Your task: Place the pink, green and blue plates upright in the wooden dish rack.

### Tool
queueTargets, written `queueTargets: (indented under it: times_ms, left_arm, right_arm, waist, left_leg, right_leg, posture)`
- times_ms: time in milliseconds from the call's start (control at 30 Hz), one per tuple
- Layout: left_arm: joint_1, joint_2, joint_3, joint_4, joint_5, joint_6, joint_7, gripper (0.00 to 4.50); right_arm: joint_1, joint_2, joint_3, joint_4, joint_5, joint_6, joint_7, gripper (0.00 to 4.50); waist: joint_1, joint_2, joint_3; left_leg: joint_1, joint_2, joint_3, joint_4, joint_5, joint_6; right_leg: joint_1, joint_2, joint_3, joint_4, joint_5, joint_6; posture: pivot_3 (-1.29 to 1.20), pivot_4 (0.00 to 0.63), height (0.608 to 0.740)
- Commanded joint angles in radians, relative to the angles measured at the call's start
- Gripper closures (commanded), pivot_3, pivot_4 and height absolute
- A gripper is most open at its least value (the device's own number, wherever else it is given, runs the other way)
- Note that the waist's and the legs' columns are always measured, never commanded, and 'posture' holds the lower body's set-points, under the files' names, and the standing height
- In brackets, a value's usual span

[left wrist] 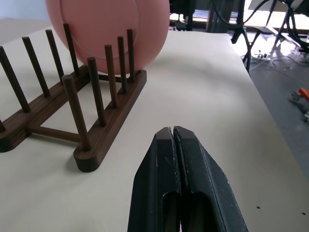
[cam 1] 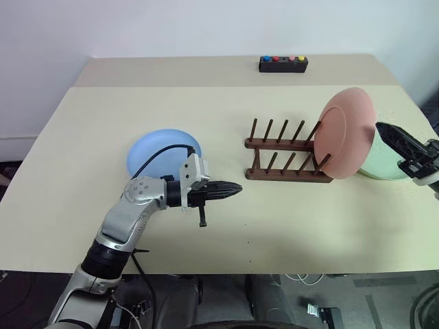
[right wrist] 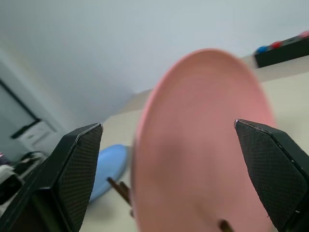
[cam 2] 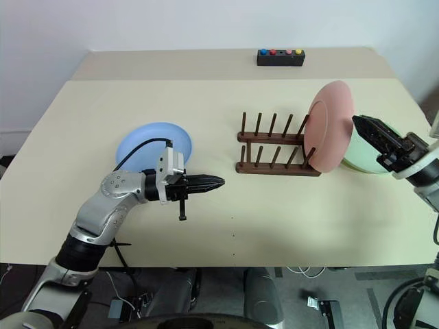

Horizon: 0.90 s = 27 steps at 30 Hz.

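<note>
three plates, one rack
pink plate point(cam 1: 346, 133) stands in the wooden dish rack point(cam 1: 285, 159); right gripper point(right wrist: 169, 145) wide, left gripper point(left wrist: 179, 159) pinched empty.

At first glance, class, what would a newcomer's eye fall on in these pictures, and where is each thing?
The pink plate stands out first, upright at the right end of the wooden dish rack in mid-table. Just right of it the right gripper hangs open in front of the green plate. On the left, the blue plate lies flat behind the shut left gripper.
</note>
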Motion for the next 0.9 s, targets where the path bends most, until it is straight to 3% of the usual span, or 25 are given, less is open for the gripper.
queueTargets:
  times_ms: [33,100,233,367,600,733,900]
  left_arm:
    - [0.004,0.008,0.011,-0.035,-0.014,-0.007,0.0,4.5]
    - [0.002,0.008,0.011,-0.033,-0.015,-0.006,-0.001,4.5]
    - [-0.031,-0.003,0.003,-0.007,-0.012,-0.003,-0.006,4.5]
    - [-0.037,-0.006,-0.003,0.0,-0.012,-0.005,-0.014,4.5]
    - [-0.028,-0.006,-0.004,-0.016,-0.014,-0.006,-0.014,4.5]
    - [-0.021,-0.002,0.001,-0.032,-0.019,-0.004,-0.013,4.5]
    - [-0.009,0.005,0.005,-0.044,-0.016,-0.006,-0.006,4.5]
  right_arm:
    - [0.023,-0.062,-0.045,0.069,-0.129,-0.129,-0.011,0.05]
    - [0.025,-0.08,-0.02,0.112,-0.199,-0.18,-0.024,0.05]
    - [0.11,-0.136,0.154,0.134,-0.489,-0.409,-0.018,0.05]
    - [0.099,-0.176,0.314,0.214,-0.745,-0.634,-0.077,0.05]
    - [-0.024,-0.176,0.477,0.406,-0.958,-0.858,-0.115,0.05]
    - [-0.099,-0.155,0.52,0.498,-0.996,-0.929,-0.12,1.36]
    - [-0.141,-0.148,0.552,0.575,-1.03,-0.978,-0.129,4.0]
  waist:
    - [-0.001,0.0,0.0]
    - [-0.002,0.0,0.0]
    - [-0.008,0.001,-0.001]
    - [-0.01,0.002,-0.001]
    - [-0.01,0.003,-0.001]
    - [-0.009,0.003,-0.001]
    - [-0.007,0.003,-0.001]
  left_leg:
    - [0.0,0.0,0.0,0.0,0.0,0.0]
    - [0.0,0.0,0.0,0.0,0.0,0.0]
    - [0.001,0.0,0.001,-0.001,0.0,0.0]
    - [0.001,0.0,0.002,0.0,0.0,0.0]
    - [0.001,0.0,0.002,0.0,0.0,0.0]
    - [0.001,0.0,0.002,0.0,0.0,0.0]
    - [0.001,0.0,0.002,0.0,0.0,0.0]
  right_leg:
    - [0.0,0.0,0.0,0.0,0.0,0.0]
    - [0.0,0.0,0.0,0.0,0.0,0.0]
    - [0.0,0.0,0.0,0.0,0.0,0.0]
    - [0.0,0.0,0.001,0.0,0.0,0.0]
    - [0.0,0.0,0.001,0.0,0.0,0.0]
    - [0.0,0.0,0.001,0.0,0.0,0.0]
    - [0.0,0.0,0.001,0.0,0.0,0.0]
  posture:
    - [0.0,0.15,0.74]
    - [0.0,0.15,0.74]
    - [0.0,0.15,0.74]
    - [0.0,0.15,0.74]
    - [0.0,0.15,0.74]
    - [0.0,0.15,0.74]
    - [0.0,0.15,0.74]
